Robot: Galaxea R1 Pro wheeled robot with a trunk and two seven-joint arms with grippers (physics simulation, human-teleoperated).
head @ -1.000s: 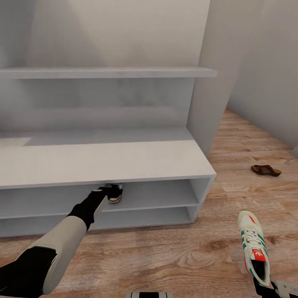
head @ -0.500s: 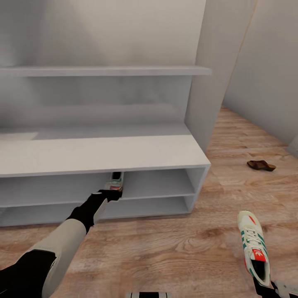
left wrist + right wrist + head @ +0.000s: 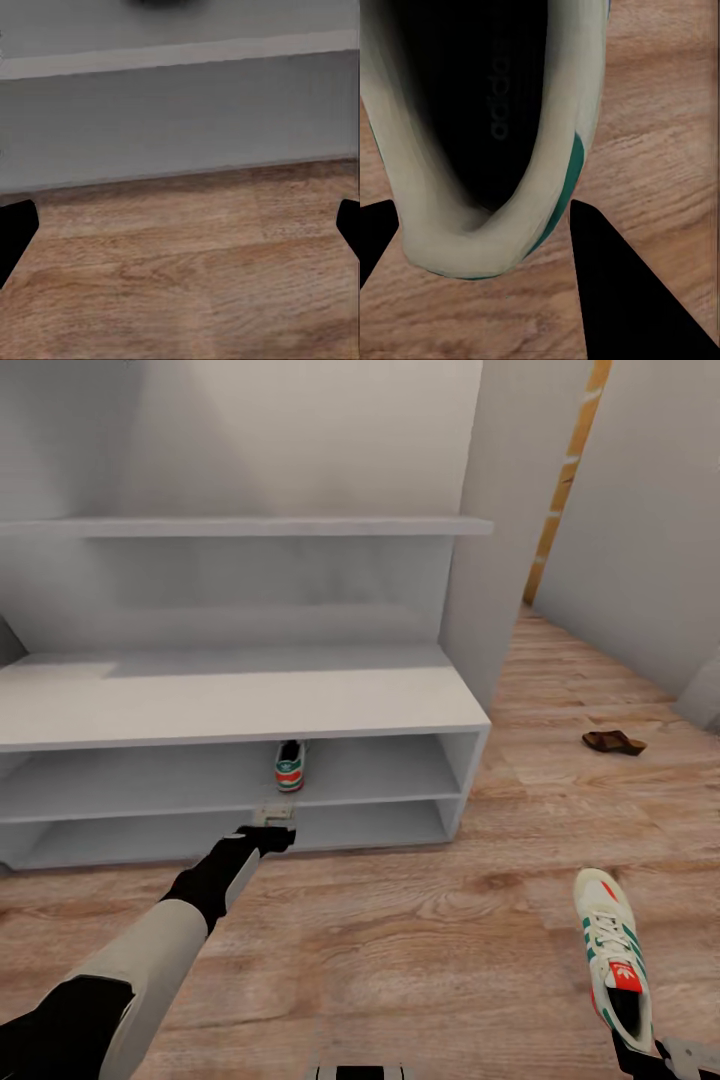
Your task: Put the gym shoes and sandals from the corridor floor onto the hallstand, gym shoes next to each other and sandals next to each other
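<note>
Standing heel-out on the upper of the two low open shelves of the hallstand [image 3: 240,705], one gym shoe [image 3: 289,766] sits just left of the head view's centre, under the bench top. The left gripper [image 3: 272,817] hangs just below it in the frame, in front of the shelf edge and apart from the shoe, with nothing between its fingers. In the left wrist view the two dark fingertips [image 3: 15,232] stand at opposite edges of the picture, spread wide, with bare corridor floor [image 3: 187,262] and the grey front of the rack between them.

The second gym shoe [image 3: 614,955] is at the lower right of the head view, toe pointing up the frame, its heel at the right gripper [image 3: 640,1050] in the bottom right corner. In the right wrist view the shoe's heel collar [image 3: 480,150] lies between the two dark fingers [image 3: 615,285], which close on either side of it; the shoe is held at the heel.

One sandal [image 3: 613,742] lies on the floor at the right middle of the head view, well apart from both grippers and from the rack.
</note>
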